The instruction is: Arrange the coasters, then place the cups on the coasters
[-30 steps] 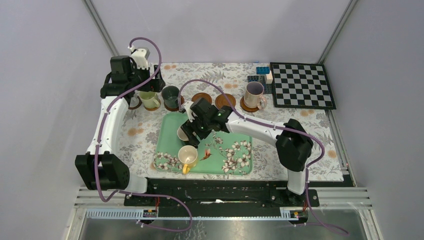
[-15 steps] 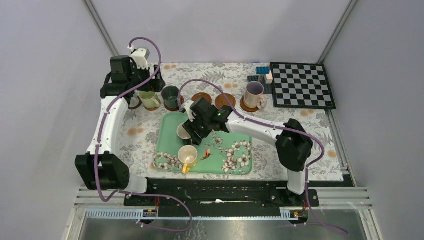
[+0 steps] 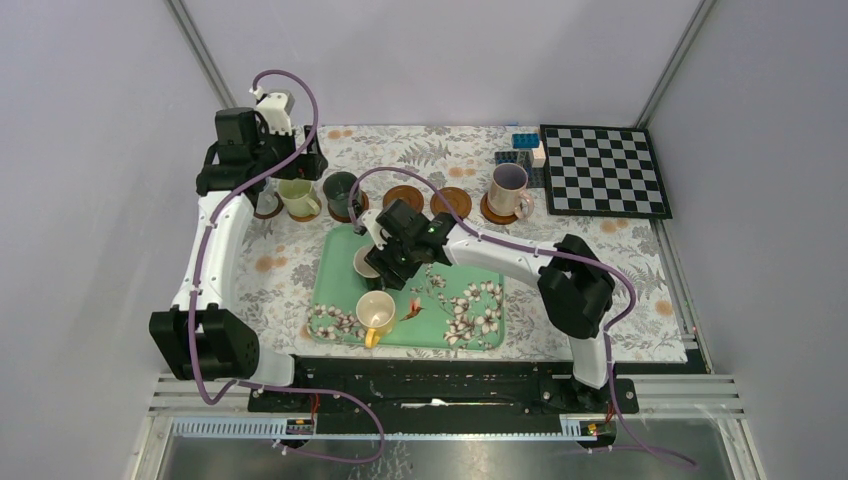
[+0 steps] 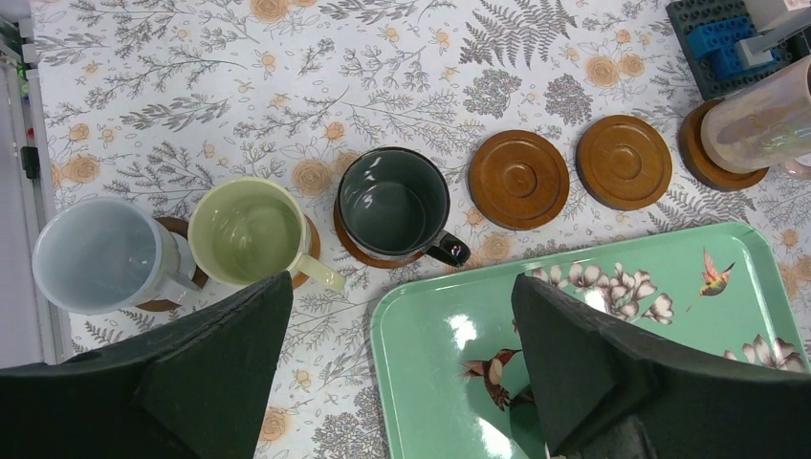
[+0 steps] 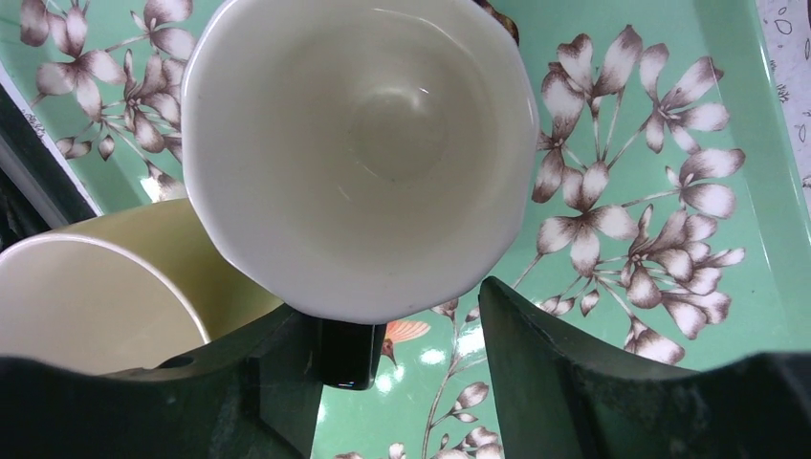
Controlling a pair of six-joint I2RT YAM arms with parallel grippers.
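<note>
The table (image 4: pixel 402 57) has a white cloth patterned with grey ferns and orange blossoms. The tray (image 4: pixel 421 344) is mint green with white-and-brown flowers and a hummingbird. There is a pale blue cup (image 4: pixel 96 253), an olive cup (image 4: pixel 247 231), a dark green cup (image 4: pixel 392 203), a pinkish-beige cup (image 4: pixel 765 120), a black-handled cup (image 5: pixel 359 143) with a white inside and a yellow cup (image 5: pixel 86 296). The coasters (image 4: pixel 517 179) are brown. The chequerboard (image 3: pixel 603 170) at the table's far right corner is black and white.

Six brown coasters (image 4: pixel 518 179) in a row: pale blue cup (image 4: pixel 96 253), olive cup (image 4: pixel 247 232), dark green cup (image 4: pixel 394 203), pinkish cup (image 3: pixel 508 186) upright on four, two bare. On green tray (image 4: pixel 612 316): black-handled cup (image 5: pixel 359 153) with a white inside, yellow cup (image 3: pixel 376 312), upright.
</note>
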